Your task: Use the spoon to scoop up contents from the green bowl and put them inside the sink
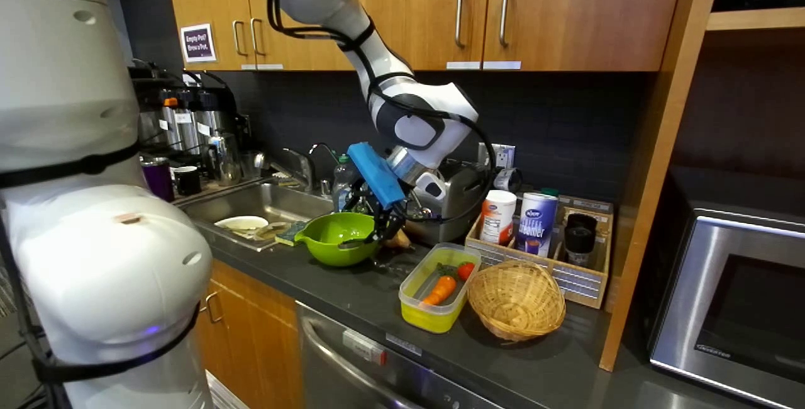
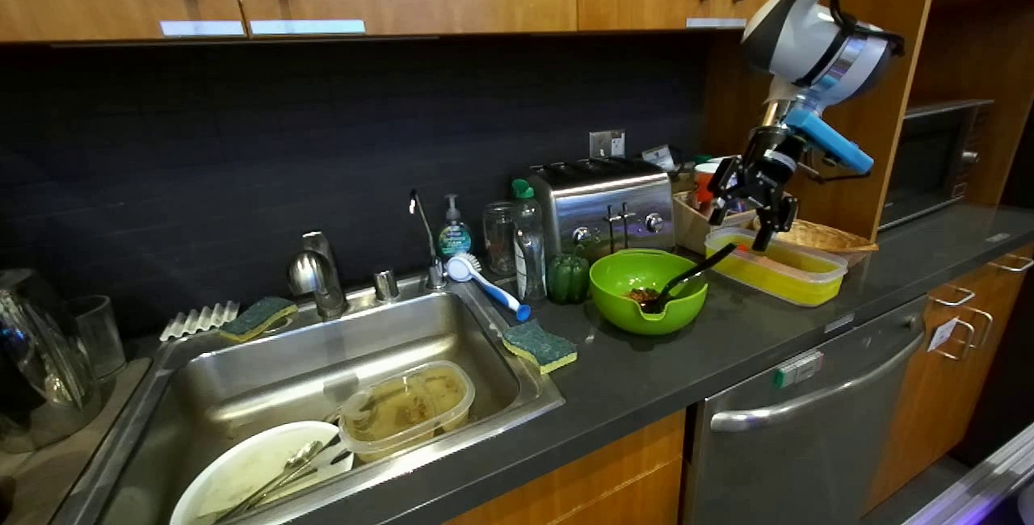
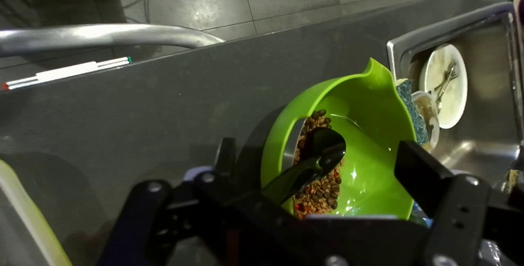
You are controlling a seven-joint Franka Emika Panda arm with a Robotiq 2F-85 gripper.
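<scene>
The green bowl [image 1: 333,236] stands on the counter; it also shows in an exterior view [image 2: 622,279] and the wrist view [image 3: 368,94]. Brown beans and grains with red bits [image 2: 644,296] lie inside it. The spoon is black here; it leans in the bowl [image 2: 696,270], its head on the contents and its handle over the rim [image 3: 327,147]. My gripper [image 2: 738,230] is open and empty, above the handle end. In the wrist view the fingers [image 3: 317,151] are wide apart. The sink [image 2: 266,396] holds a white dish, cutlery and a tub with murky liquid.
A lime-green container [image 2: 796,287] with a carrot [image 1: 440,291] stands beside the bowl, with a wicker basket [image 1: 517,308] beyond it. A toaster [image 2: 614,194], green pepper [image 2: 568,276] and bottle [image 2: 529,242] stand behind. A sponge [image 2: 540,345] lies between bowl and sink.
</scene>
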